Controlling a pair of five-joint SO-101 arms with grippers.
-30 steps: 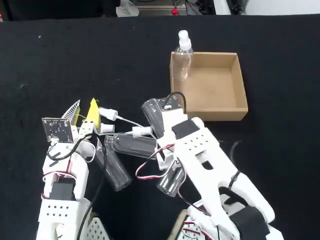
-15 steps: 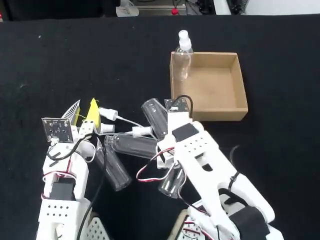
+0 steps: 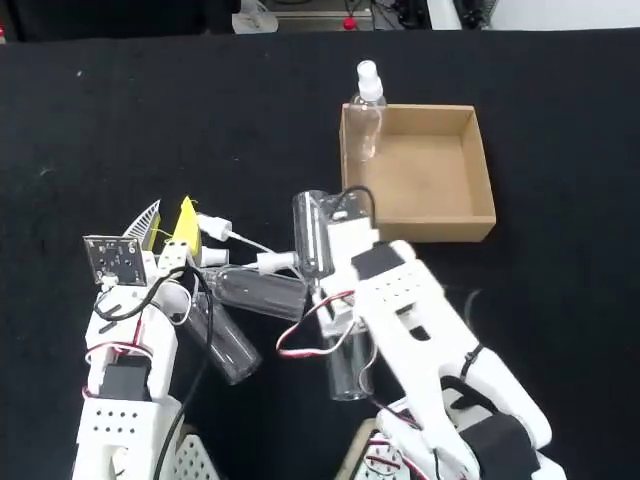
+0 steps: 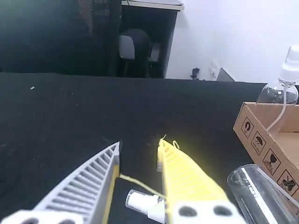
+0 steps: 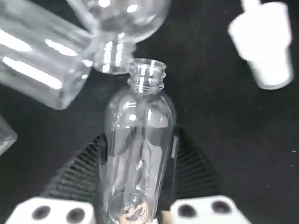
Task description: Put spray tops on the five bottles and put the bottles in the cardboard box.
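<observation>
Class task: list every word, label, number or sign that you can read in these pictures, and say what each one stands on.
Words or numbers: none can be read.
Signs: a row of small printed pictograms on the outer side wall of the cardboard box, in the left wrist view; too small to tell what each shows.
Labels: none on the bottle in the right claw; it is plain and clear.
</observation>
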